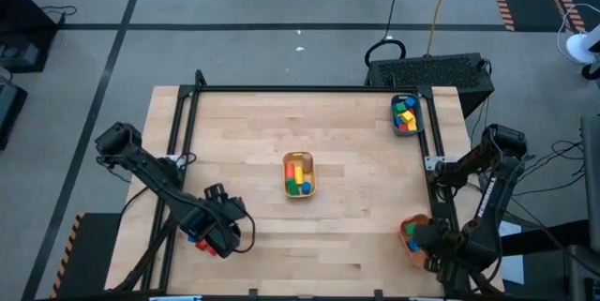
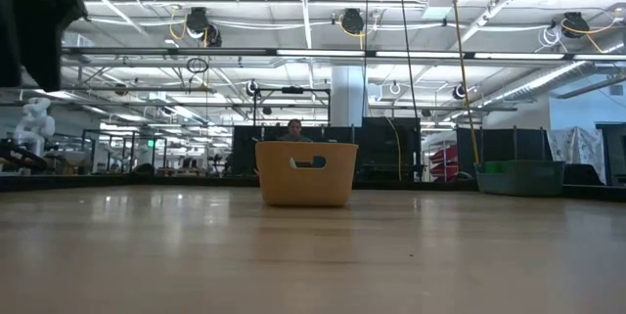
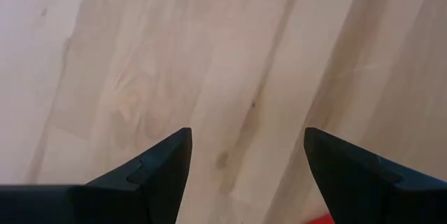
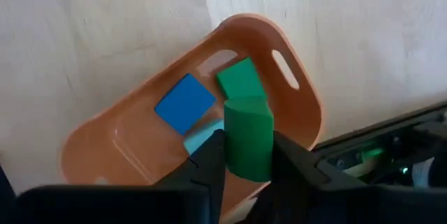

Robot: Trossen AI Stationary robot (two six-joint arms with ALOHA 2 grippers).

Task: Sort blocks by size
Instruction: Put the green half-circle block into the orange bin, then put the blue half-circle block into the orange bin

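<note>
My right gripper [image 4: 248, 137] hangs over the orange bin [image 4: 300, 105] at the table's near right corner, shut on a green cylinder [image 4: 248, 130]. A blue cube [image 4: 185, 103], a green cube [image 4: 237, 79] and a cyan block [image 4: 202, 139] lie in that bin. At the near left, my left gripper [image 3: 248, 137] stands open over bare wood, with nothing between its fingers. Red and blue blocks [image 1: 199, 238] lie beside it on the table. My right gripper pinches the green cylinder by its curved side [image 4: 246, 162] between the two fingers. The fingers come from above, pointing down. The cylinder is lifted clear, over the inside of the orange bin.
A yellow bin [image 1: 299, 191] with several blocks stands at the table's middle. A teal bin [image 1: 418, 113] with several blocks stands at the far right corner. A black frame [image 1: 281, 88] runs along the table's edges. Bare wood lies between the bins.
</note>
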